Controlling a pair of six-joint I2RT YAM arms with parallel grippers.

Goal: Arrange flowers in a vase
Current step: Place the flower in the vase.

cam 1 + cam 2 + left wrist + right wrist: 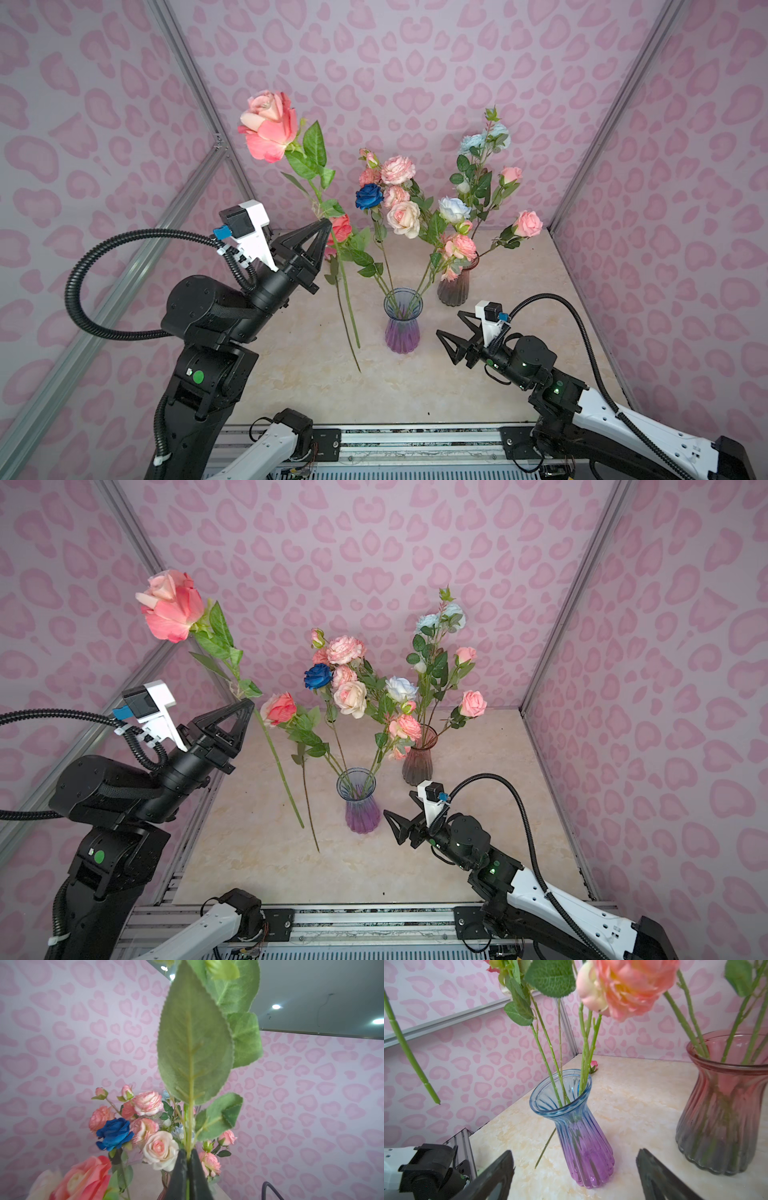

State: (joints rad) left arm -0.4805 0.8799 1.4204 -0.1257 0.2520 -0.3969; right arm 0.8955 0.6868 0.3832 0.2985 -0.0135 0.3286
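My left gripper [326, 224] [187, 1153] is shut on the green stem of a large pink rose [268, 124] [172, 604], held slanted in the air left of the vase. The stem's lower end [438, 1102] hangs free above the table. The blue-to-purple glass vase [402, 328] [359, 808] [583, 1136] holds several flowers [395, 195], pink, cream, pale blue and one dark blue. My right gripper [449, 323] [398, 803] [574, 1152] is open, low, just right of the vase and facing it, with nothing between its jaws. A coral rose [340, 228] slants up left of the vase, its stem end [359, 370] in it.
A red-to-grey glass vase [455, 286] [724, 1115] with pink and pale blue flowers stands behind and right of the first vase. Pink patterned walls with metal frame bars [199, 95] close in three sides. A small pink bud [593, 1066] lies at the back of the marble tabletop [498, 374].
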